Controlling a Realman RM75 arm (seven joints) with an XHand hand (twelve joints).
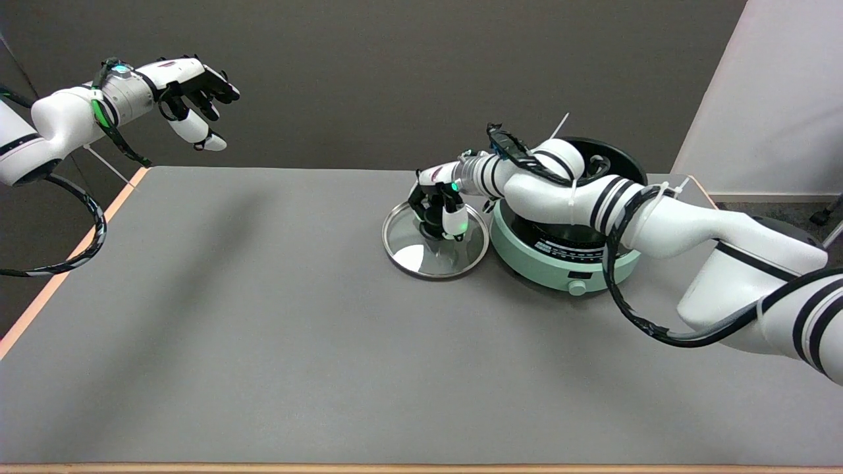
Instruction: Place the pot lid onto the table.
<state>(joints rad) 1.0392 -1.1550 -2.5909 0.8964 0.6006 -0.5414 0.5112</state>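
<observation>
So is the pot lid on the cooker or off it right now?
Off. The pot lid lies on the table left of the green cooker, with the right hand on its knob.

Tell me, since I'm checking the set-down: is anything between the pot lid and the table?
Nothing visible. The pot lid appears to lie flat on the grey table, left of the green cooker, with the right hand on its knob.

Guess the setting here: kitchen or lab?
Probably a robot lab bench, not a kitchen: bare grey table, plain dark backdrop, and only a mint-green electric cooker with its pot lid.
</observation>
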